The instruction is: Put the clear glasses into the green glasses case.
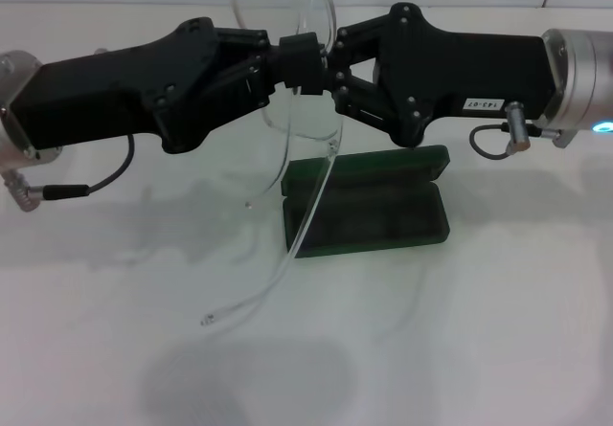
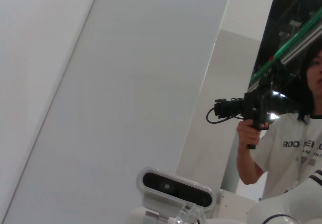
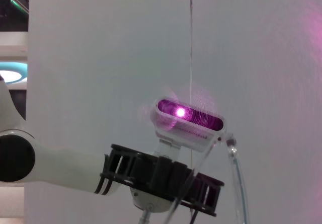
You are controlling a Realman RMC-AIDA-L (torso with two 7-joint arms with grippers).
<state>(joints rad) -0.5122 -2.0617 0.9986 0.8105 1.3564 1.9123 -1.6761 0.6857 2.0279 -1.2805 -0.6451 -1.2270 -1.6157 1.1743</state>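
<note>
One pair of clear glasses [image 1: 305, 91] hangs in the air above the white counter [image 1: 498, 330], pinched from both sides. The left gripper [image 1: 278, 70] and the right gripper [image 1: 330, 70] meet at the middle of the frame, fingers closed down onto it. Two thin clear arms trail downward; one crosses in front of the case, the other curls out low over the counter. The top of the lens is cut off by the head view's edge.

One green glasses case [image 1: 369, 201] lies open on the counter just beneath, lid tipped back, nothing inside. Its lining is too dark to make out.
</note>
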